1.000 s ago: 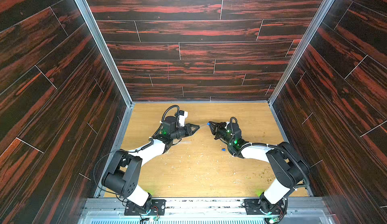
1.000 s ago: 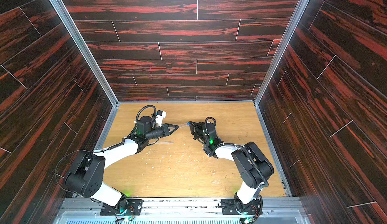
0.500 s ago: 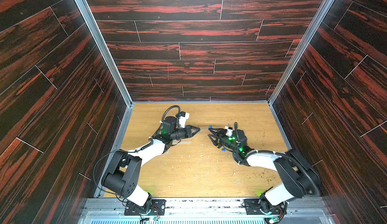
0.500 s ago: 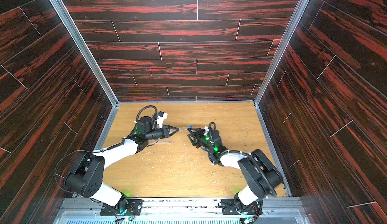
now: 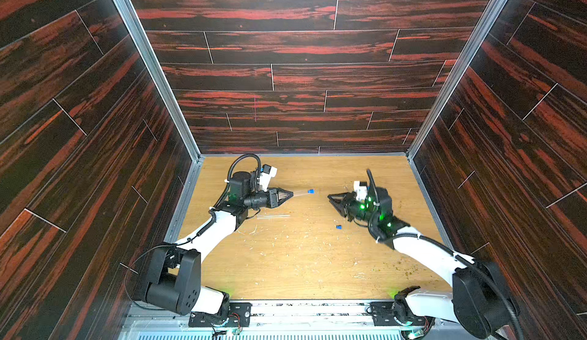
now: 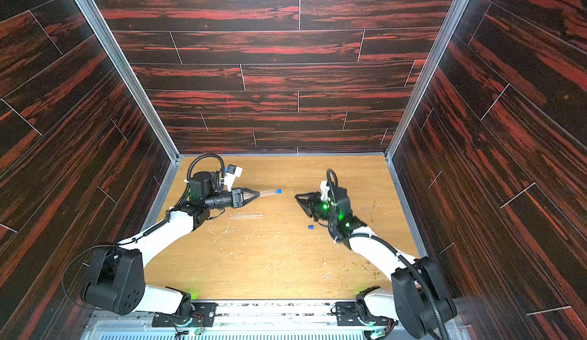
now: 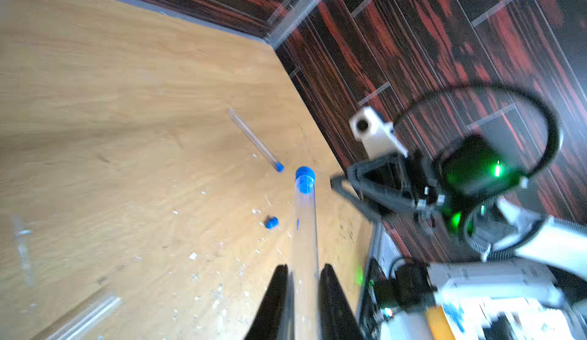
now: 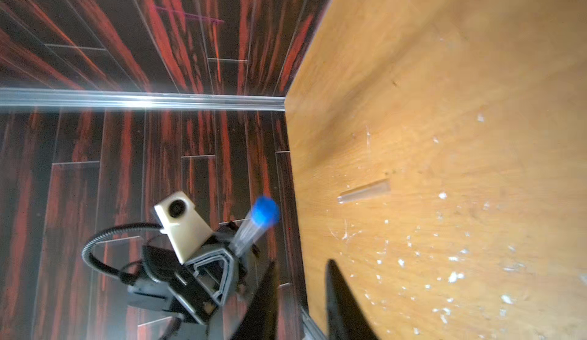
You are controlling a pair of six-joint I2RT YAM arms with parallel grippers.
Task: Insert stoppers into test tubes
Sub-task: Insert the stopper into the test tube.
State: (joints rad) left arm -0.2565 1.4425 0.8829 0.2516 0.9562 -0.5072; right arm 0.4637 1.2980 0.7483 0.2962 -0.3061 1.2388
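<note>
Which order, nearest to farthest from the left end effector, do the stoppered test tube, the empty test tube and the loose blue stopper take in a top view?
1. stoppered test tube: gripped by the left end effector.
2. empty test tube: flat on the table, just nearer the robot.
3. loose blue stopper: on the table, farther right.

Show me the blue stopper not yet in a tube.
The loose blue stopper on the wooden table by the right gripper. The others plug the clear tube in the left gripper and another clear tube lying flat.
</note>
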